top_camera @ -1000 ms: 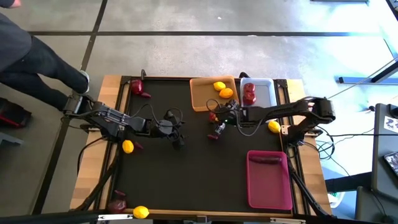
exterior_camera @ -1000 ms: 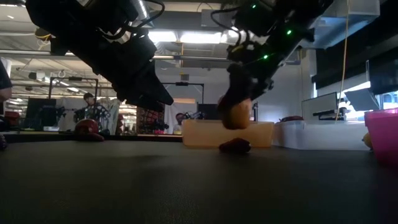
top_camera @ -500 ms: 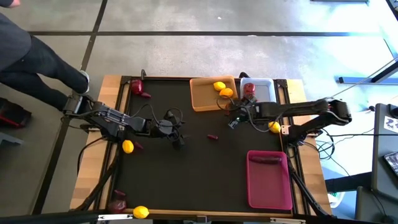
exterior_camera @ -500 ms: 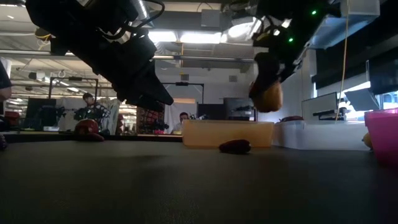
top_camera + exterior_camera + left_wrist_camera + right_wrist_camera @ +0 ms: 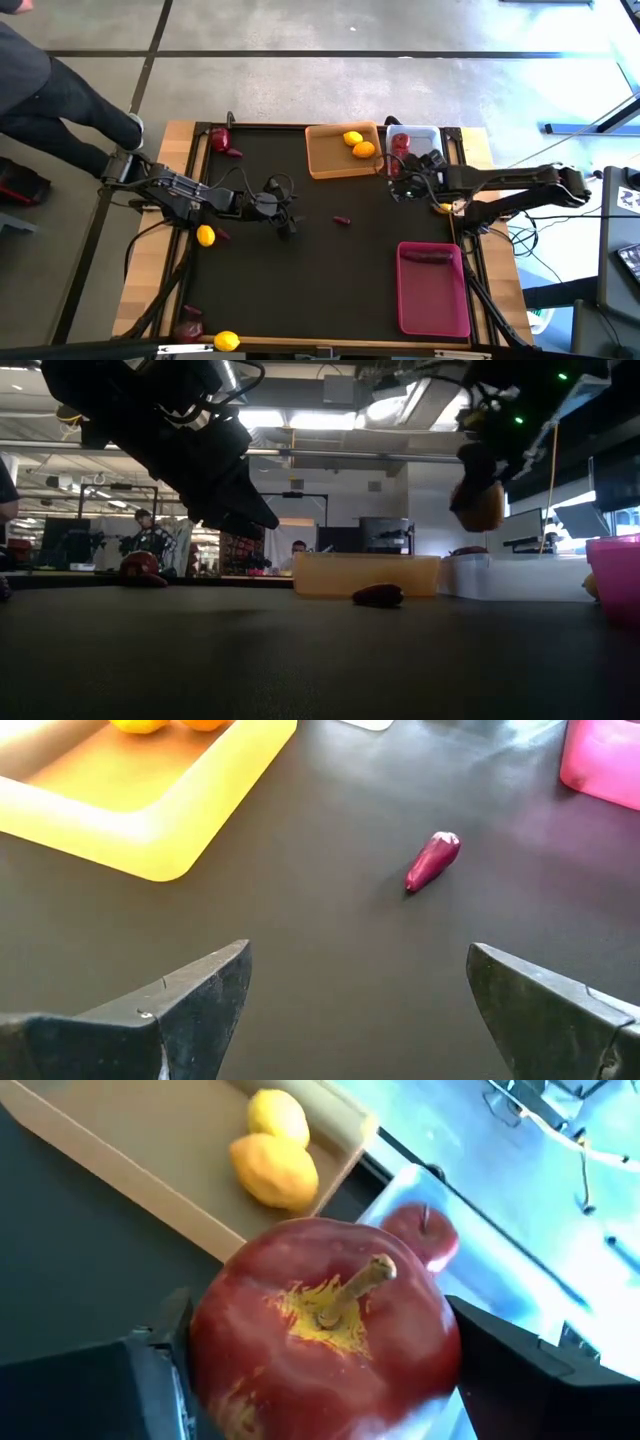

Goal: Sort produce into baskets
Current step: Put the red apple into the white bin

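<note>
My right jaws (image 5: 320, 1380) hold a red apple (image 5: 325, 1330), stem up, raised above the bench (image 5: 300, 260) at the near edge of the white basket (image 5: 425, 135), where another apple (image 5: 401, 141) lies. Two lemons (image 5: 358, 144) sit in the orange basket (image 5: 325, 160). My left jaws (image 5: 350, 1000) hang wide and empty mid-bench, a purple piece (image 5: 432, 860) lying ahead.

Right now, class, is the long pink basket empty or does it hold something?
Not empty. The high view shows one dark purple piece lying inside the pink basket, near its far end; the rest is bare.
</note>
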Controlling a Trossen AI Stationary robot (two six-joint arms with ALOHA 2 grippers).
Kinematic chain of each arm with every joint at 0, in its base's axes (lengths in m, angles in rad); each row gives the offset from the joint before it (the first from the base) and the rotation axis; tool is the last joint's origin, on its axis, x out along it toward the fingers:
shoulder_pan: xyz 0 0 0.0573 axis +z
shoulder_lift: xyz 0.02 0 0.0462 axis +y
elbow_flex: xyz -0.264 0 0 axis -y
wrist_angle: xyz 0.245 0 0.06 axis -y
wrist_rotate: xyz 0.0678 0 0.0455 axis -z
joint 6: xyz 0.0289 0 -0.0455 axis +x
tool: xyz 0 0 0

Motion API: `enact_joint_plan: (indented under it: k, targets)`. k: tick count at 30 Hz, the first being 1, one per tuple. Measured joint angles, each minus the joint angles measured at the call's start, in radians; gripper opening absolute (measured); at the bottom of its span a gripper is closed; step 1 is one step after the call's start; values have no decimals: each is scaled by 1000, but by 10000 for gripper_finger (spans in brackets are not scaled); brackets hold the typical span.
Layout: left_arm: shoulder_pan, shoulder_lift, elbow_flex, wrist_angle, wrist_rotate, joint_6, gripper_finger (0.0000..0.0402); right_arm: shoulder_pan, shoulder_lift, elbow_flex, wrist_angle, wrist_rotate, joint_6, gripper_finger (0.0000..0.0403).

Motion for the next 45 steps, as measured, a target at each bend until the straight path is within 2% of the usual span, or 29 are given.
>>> enact_joint_plan:
  k: [10, 21, 33, 41, 45]
  targets:
    - [1, 0, 0, 4, 0, -2, 363, -26, -122, -172, 164, -19, 36, 278]
    - [1, 0, 0, 2, 0, -7, 363, -160, -124, -315, 391, -172, -2, 278]
    - [1, 0, 0, 3, 0, -7, 363, -159, -124, -416, 513, -135, 8, 278]
    - [1, 0, 0, 10, 0, 0, 363, -157, -125, -426, 518, -131, 3, 279]
    - [1, 0, 0, 10, 0, 1, 363, -157, -125, -427, 511, -132, 5, 305]
